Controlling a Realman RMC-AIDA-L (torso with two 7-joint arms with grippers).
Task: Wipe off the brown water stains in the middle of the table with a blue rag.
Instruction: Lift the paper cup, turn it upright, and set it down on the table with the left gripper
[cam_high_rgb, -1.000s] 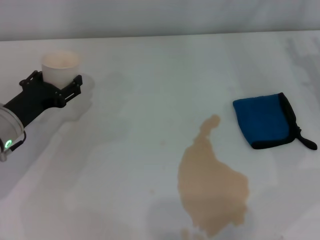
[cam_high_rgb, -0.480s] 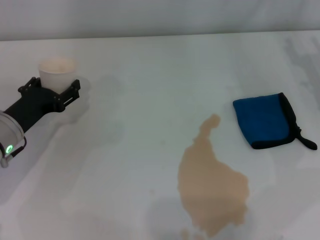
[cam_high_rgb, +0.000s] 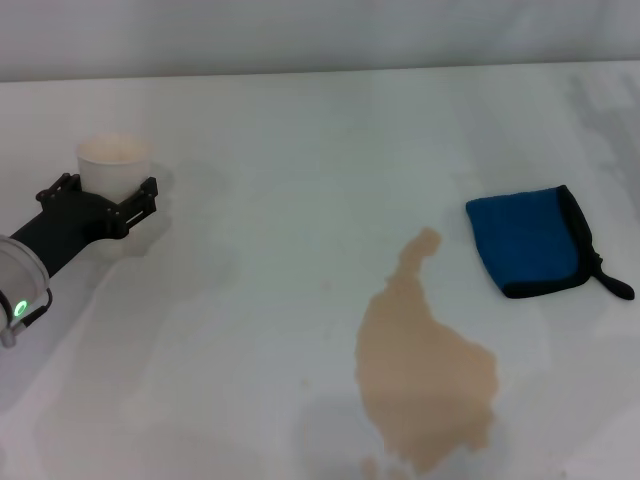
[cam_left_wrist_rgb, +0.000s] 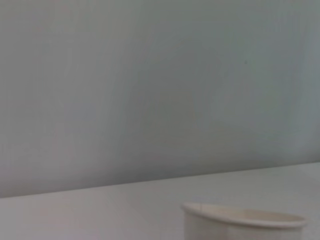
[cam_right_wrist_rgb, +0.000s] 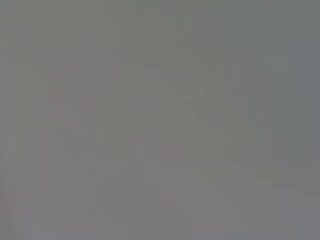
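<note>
While left gripper (cam_high_rgb: 112, 197) flanks cup (cam_high_rgb: 115, 163) (upright) — blue rag (cam_high_rgb: 525, 241) lies untouched.

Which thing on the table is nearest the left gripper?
The paper cup: the left gripper is right at it; the blue rag and brown stain lie far off.

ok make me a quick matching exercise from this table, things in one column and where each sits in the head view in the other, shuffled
Things:
1. blue rag
2. brown water stains
3. paper cup
4. left gripper

Places:
A. far left, held upright by the left gripper
B. right side, lying flat, untouched
C. at the near side of the cup
D. lower middle, spread over the tabletop

Pairs: 1-B, 2-D, 3-A, 4-C
</note>
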